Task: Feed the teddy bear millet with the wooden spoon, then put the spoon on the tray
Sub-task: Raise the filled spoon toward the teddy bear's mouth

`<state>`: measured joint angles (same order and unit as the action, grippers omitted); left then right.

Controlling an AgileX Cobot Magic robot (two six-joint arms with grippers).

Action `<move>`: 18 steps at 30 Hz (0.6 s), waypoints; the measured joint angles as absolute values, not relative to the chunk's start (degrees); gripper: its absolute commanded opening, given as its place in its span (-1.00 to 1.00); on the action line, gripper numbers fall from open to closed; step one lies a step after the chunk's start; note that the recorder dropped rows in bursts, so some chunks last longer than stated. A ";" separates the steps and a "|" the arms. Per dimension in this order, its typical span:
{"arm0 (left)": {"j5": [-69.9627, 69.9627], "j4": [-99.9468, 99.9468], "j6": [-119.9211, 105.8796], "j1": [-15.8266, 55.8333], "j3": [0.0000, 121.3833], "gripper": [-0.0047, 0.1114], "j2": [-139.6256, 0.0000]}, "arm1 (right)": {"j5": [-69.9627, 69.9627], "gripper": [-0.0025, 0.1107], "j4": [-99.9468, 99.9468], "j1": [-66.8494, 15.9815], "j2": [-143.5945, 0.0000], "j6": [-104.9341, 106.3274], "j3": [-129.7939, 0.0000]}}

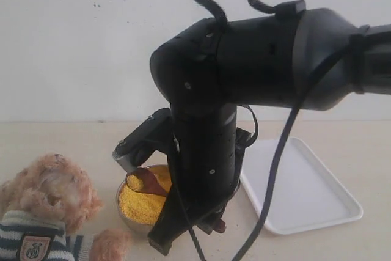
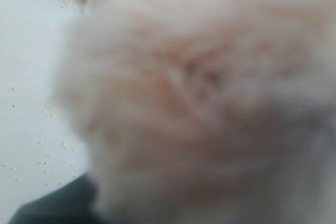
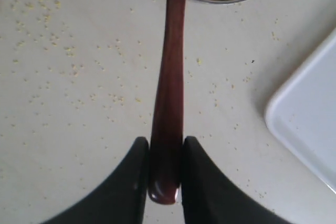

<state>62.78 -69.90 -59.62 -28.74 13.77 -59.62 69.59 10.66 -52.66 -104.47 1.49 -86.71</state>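
Right arm (image 1: 263,59): fills the middle of the exterior view and reaches down over the bowl, hiding its own grip.
Tray (image 1: 305,187): white, nothing on it, just beside the bowl on the right. Probably parked near for the final set-down.
Teddy bear (image 1: 55,194): lower left, near the bowl. Blurred fur fills the left wrist view.
Left gripper: only a dark shape (image 2: 52,208) shows; cannot tell if it is open or closed.
Steel bowl (image 1: 122,203): holds the millet (image 1: 139,206).
Wooden spoon (image 1: 146,181): its bowl sits at the millet surface, seen only in the exterior view. Judged to be scooping.
Right gripper (image 3: 166,145): clamped on the handle's end, seen only in its wrist view, leaving full reach.
Loose grains (image 3: 68,51): scattered on the table.
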 measured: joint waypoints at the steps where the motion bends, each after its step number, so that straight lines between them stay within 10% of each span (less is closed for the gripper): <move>1: 62.78 -69.90 -59.62 -28.74 13.77 -0.85 -59.62 | 69.59 -0.91 9.85 -52.66 -103.76 1.82 -86.71; 18: 62.78 -69.90 -59.62 -28.74 13.77 -0.85 -59.62 | 68.47 -0.91 3.04 -62.14 -95.71 5.91 -86.71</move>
<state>62.78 -69.90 -59.62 -28.74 13.77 -59.62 68.47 3.04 -62.14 -95.71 5.91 -86.71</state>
